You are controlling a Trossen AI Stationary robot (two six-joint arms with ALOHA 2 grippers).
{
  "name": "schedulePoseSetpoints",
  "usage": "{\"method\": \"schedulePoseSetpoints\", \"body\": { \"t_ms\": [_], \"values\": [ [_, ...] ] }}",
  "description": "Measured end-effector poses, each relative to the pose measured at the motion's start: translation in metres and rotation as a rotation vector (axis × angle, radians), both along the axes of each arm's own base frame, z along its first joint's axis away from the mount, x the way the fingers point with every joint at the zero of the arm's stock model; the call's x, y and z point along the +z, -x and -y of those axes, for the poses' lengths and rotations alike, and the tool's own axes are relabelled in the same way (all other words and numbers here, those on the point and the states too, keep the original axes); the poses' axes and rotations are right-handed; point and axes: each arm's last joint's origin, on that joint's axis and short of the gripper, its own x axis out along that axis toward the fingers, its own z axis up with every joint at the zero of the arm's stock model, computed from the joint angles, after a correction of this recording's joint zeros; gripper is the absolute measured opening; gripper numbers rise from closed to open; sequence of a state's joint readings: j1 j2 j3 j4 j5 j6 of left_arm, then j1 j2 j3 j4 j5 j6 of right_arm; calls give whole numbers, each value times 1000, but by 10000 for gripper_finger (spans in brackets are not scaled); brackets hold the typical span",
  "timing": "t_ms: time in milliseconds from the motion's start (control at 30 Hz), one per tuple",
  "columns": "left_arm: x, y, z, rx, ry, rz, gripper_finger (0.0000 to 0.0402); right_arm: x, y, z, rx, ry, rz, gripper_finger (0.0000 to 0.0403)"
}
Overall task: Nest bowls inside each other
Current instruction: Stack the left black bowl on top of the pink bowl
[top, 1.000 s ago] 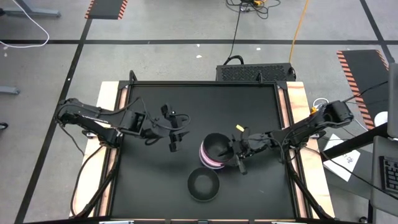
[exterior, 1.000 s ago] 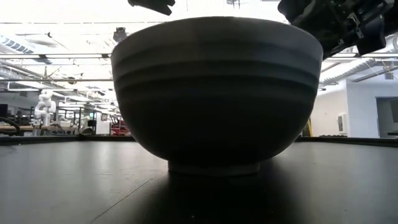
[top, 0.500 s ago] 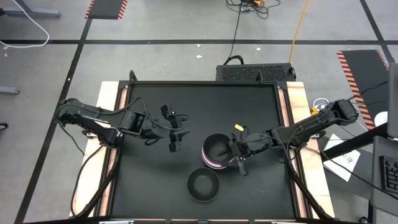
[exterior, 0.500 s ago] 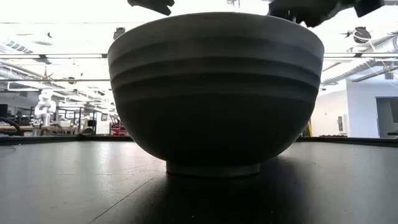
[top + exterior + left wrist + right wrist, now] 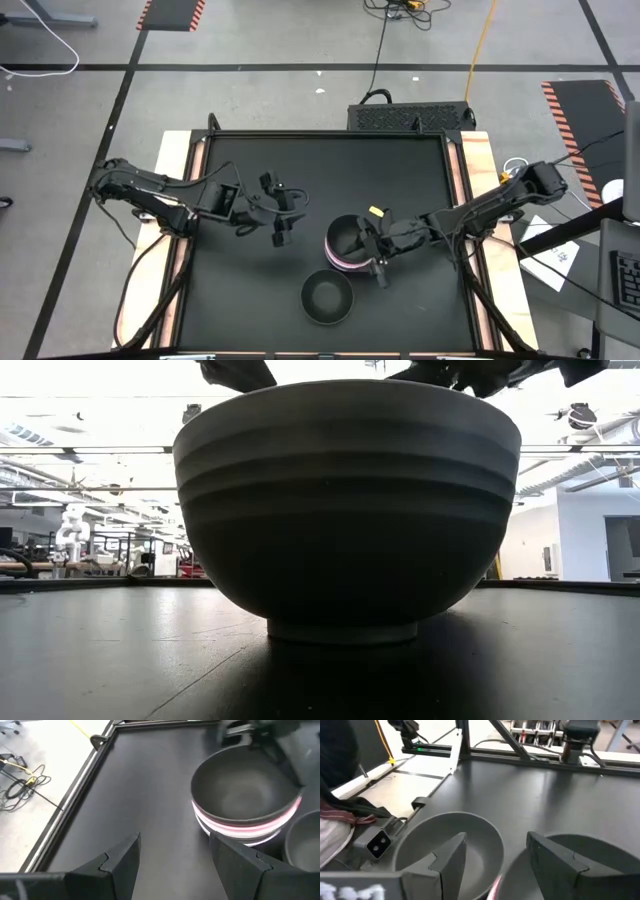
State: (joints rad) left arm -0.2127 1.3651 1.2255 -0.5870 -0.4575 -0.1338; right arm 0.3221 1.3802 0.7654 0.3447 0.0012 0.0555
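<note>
A stack of nested bowls [image 5: 345,243] stands mid-table, a black bowl [image 5: 245,802] on top with pink and pale rims [image 5: 240,827] showing beneath it. A single black bowl [image 5: 327,297] [image 5: 345,510] rests on its foot nearer the table's near edge. My right gripper [image 5: 372,252] [image 5: 495,865] is open at the stack's right rim, one finger outside the stack and the other over the top bowl. My left gripper [image 5: 282,217] [image 5: 175,865] hovers open to the left of the stack, apart from it. My right gripper stands open astride the near-right rim of the stack [image 5: 492,892], coming level from the table's right. Whether a finger touches the rim, I cannot tell.
The black tabletop [image 5: 250,290] is framed by raised rails [image 5: 195,200]. Bare surface lies left of and beyond the bowls. The single black bowl fills most of the low view and hides the stack there.
My right gripper has moved toward the table's left, closing on the stack's right rim, and has stayed open.
</note>
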Motion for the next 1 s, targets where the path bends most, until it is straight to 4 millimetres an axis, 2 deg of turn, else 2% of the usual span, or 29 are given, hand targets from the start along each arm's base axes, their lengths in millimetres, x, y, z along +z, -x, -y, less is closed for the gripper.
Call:
{"method": "schedulePoseSetpoints", "body": {
  "t_ms": [467, 700, 1000],
  "values": [
    [2, 4, 12, -56, -7, 1, 239, -7, -1, 1, -18, -49, -68, 199],
    [2, 4, 12, -57, -13, 1, 239, -19, -7, -2, 6, -79, -98, 199],
    [13, 14, 12, -38, -113, 38, 239, -6, -7, -2, 15, -13, 18, 199]
  ]
}}
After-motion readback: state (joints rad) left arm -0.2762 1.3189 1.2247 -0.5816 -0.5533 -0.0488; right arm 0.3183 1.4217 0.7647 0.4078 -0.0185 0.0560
